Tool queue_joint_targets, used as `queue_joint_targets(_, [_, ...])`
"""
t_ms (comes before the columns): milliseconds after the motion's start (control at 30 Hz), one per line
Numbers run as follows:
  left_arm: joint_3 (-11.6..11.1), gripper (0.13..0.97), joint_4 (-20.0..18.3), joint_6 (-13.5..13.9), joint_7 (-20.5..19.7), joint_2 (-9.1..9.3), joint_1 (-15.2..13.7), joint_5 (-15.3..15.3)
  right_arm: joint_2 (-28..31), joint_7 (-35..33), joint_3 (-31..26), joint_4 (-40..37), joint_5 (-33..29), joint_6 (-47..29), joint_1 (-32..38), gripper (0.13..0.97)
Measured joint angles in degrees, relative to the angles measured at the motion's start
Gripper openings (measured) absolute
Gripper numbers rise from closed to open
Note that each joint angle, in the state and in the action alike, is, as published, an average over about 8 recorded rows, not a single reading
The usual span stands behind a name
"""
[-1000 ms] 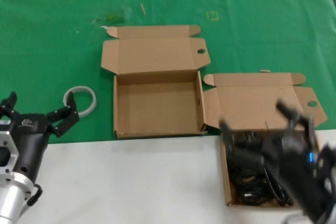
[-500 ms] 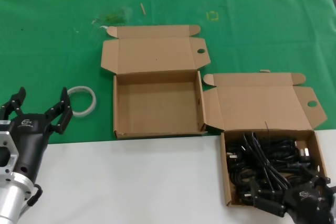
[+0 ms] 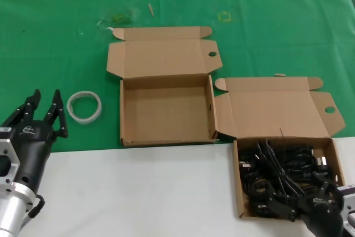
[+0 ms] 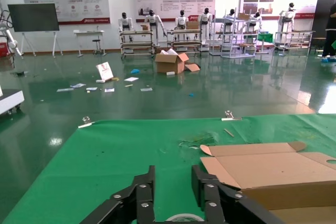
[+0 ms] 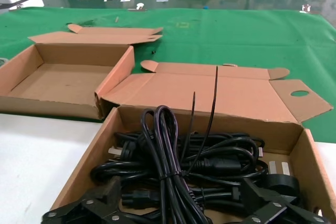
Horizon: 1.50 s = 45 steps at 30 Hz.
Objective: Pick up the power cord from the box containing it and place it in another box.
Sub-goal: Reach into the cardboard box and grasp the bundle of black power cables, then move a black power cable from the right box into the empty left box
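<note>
Since a second ago the right claw (image 3: 288, 206) has dropped to the cord box's (image 3: 237, 184) 6 o'clock edge, fingers spread wide. One cord (image 5: 168, 156) lies straight ahead at 12 o'clock, long axis pointing away from the claw. Left claw (image 3: 43, 117), narrowed, sits far off at 9 o'clock.

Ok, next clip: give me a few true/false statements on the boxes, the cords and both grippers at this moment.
1. The box with the cord heap sits on the robot's right. True.
2. The other box already holds a cord. False: its floor is bare.
3. The right gripper is open at the near edge of the cords. True.
4. The left gripper grips the white ring. False: it is beside the ring, apart from it.
</note>
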Motion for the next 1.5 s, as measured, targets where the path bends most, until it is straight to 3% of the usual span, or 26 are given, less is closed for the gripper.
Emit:
queue_joint_targets(133, [0.0,0.305,0.0,0.0,0.0,0.0,0.0,0.0,-0.33,-0.2,-0.36,-0.75,0.29,0.03,0.6,0.801])
queue_joint_targets(433, [0.0,0.189,0.0,0.0,-0.01,0.0,0.0,0.0,-1.07,-0.28,0.01,-1.46,0.01,-0.27,0.27,0.626])
queue_joint_targets(633, [0.0,0.16,0.0,0.0,-0.01,0.0,0.0,0.0,-1.41,-0.2,0.87,-1.38,-0.51,-0.54,-0.48,0.463])
queue_joint_targets(767, [0.0,0.142,0.0,0.0,-0.01,0.0,0.0,0.0,-1.5,-0.14,1.48,-1.17,-0.87,-0.68,-1.01,0.463])
queue_joint_targets(1033, [0.0,0.14,0.0,0.0,-0.01,0.0,0.0,0.0,-1.34,-0.13,2.35,-0.41,-1.55,-0.92,-1.94,0.291])
queue_joint_targets(1267, [0.0,0.14,0.0,0.0,-0.01,0.0,0.0,0.0,0.57,-1.13,2.34,2.64,-1.4,0.32,-2.89,0.242])
queue_joint_targets(1500, [0.0,0.14,0.0,0.0,-0.01,0.0,0.0,0.01,6.57,-5.46,-0.33,11.87,1.83,4.6,-1.72,0.226])
